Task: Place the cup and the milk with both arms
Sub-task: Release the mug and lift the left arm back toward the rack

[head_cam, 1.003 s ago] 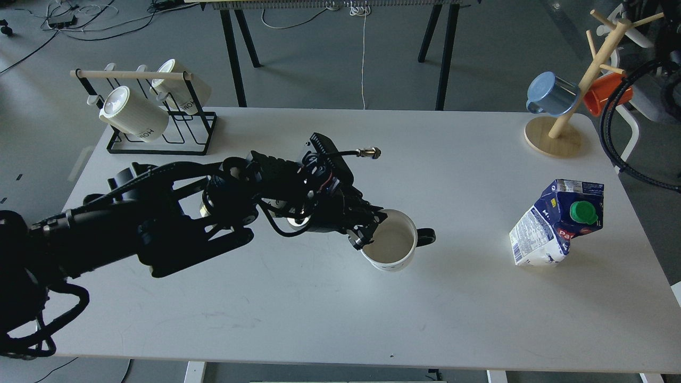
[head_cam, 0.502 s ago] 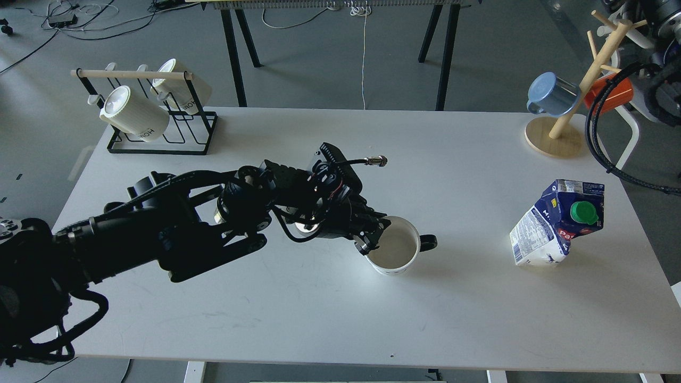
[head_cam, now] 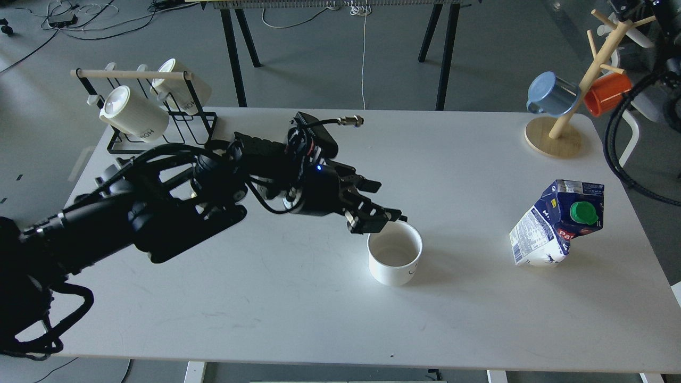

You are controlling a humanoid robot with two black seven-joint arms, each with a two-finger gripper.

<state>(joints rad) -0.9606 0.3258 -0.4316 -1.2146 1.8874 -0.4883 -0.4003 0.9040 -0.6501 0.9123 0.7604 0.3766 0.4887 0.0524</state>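
Now cup [head_cam: 395,254] sits upright just below L gripper [head_cam: 379,217], jaws spread, apart.

Left arm: black, entering from the lower left, extended forward and rightward over the desk [head_cam: 298,298]. Left hand [head_cam: 380,210]: at the far end, fingers spread apart, empty.

The white mugs [head_cam: 133,113] on the wire rack [head_cam: 159,139] carry upside-down lettering reading roughly "HOH". The milk carton [head_cam: 556,223] shows the red letters "Pa" beneath its green cap [head_cam: 583,212]; its fine print is illegible.
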